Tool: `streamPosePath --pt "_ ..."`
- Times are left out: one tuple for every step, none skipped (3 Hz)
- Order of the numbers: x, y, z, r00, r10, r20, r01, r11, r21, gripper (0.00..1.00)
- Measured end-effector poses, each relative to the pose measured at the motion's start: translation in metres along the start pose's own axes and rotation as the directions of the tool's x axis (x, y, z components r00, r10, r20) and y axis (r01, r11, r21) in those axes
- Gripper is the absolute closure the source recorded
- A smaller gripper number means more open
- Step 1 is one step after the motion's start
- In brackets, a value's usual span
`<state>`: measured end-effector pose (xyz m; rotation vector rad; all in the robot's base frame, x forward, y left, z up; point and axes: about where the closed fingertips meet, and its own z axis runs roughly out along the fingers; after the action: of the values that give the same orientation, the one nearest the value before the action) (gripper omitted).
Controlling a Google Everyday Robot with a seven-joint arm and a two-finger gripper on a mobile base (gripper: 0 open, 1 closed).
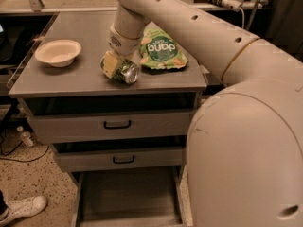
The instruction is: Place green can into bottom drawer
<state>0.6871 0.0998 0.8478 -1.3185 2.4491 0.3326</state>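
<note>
At the front edge of the grey counter (85, 79), the pincer (116, 66) is clamped around the green can (128, 73), a pale yellowish pad pressed flat against its side. The can lies tilted, low on the counter, its dented silver end facing forward. Just beside it to the right is a crinkled green snack bag (162, 55) with white lettering. Well to the left sits a shallow, matte cream bowl (58, 52). The smooth, rounded beige arm (199, 32) sweeps in from the right. Below are two shallow grey drawers with black handles, and the bottom drawer (128, 197) stands pulled out, its flat metal floor bare.
</note>
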Motion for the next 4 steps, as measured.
streamPosePath --pt "0.009 0.012 -0.005 1.000 0.005 -0.010 -0.005 1.0000 -0.001 1.00" --pt "0.019 0.029 -0.021 1.000 0.031 -0.002 -0.031 0.9995 0.009 1.00" --pt "0.052 0.069 -0.050 0.993 0.114 -0.008 -0.113 0.9929 0.036 1.00" --pt "0.099 0.121 -0.073 0.972 0.229 -0.059 -0.225 0.9724 0.062 1.00"
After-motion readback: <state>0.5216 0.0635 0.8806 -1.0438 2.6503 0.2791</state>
